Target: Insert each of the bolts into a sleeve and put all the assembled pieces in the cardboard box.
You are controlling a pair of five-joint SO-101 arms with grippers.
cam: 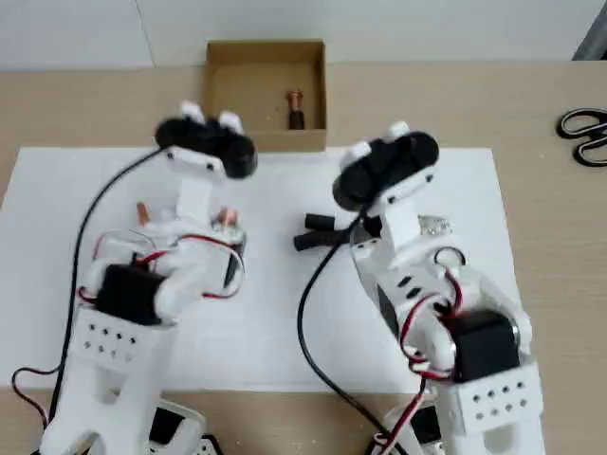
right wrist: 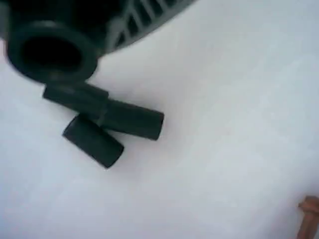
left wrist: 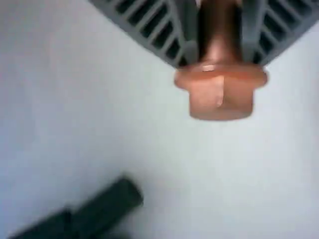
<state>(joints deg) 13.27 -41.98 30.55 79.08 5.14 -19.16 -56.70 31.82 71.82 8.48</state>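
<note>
The left tool [left wrist: 219, 25] is shut on a copper bolt [left wrist: 219, 89]. The bolt's fat head pokes out past the jaws and its thin part is tucked between them. The right tool [right wrist: 75, 25] holds a black sleeve [right wrist: 50, 52] with its round hole open and showing. I think the job now is to bring these two together. To do it well, the thin end of the bolt should point straight at the hole. The arms should go slow, with no tilt, or the bolt will bump the rim. I cannot tell how much of the thin end is free. Near the right tool, three loose sleeves [right wrist: 129, 119] lie touching on the white sheet [cam: 256, 313], so steer round them. A spare bolt [cam: 142, 213] lies beside the left tool. Between the tools there is open sheet to meet over. Past both tools sits the cardboard box [cam: 275, 140], with one done piece [cam: 295, 107] inside and room for more. Scissors [cam: 583, 133] lie well off on the tabletop [cam: 531, 95], beyond the right tool.
</note>
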